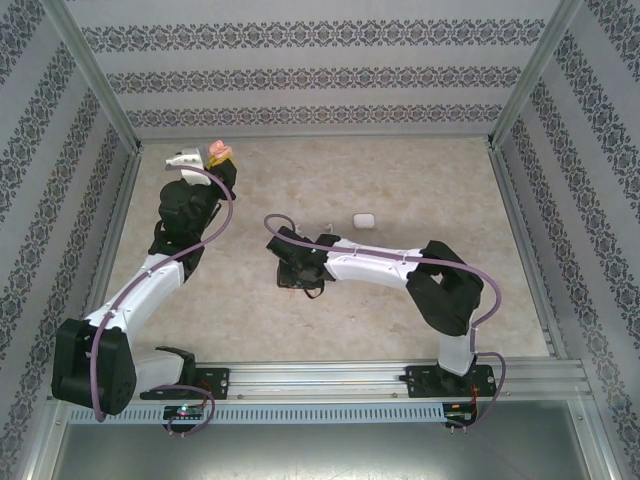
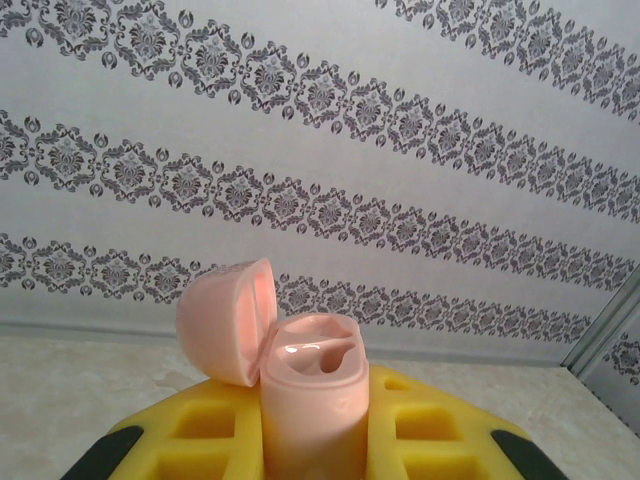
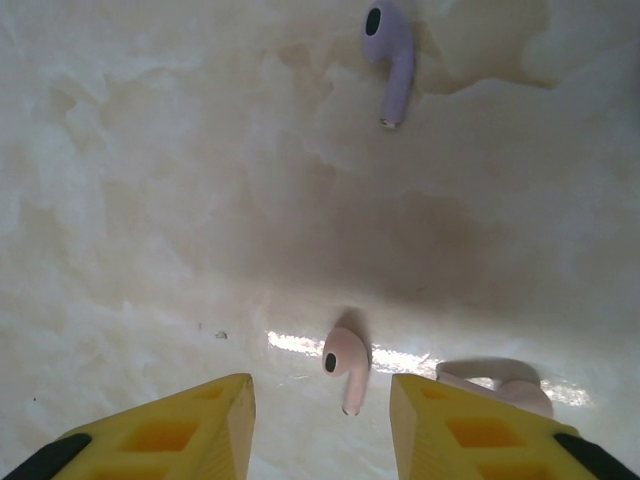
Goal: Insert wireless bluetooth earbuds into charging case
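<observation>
The left gripper is clamped on a smooth, pebble-shaped pink case, lid flipped open, against damask wallpaper. The right gripper hangs over the glossy marbled table with its yellow fingers apart. A tiny stemmed pink earbud lies between them, and a purple earbud lies at twelve o'clock.

Yellow jaws; pink case; pink earbud; purple earbud; beige marbled table; grey damask-striped walls.

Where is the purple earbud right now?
In the right wrist view, the purple earbud lies on the table, upper right of centre, beyond the pink earbud facing the right gripper.
</observation>
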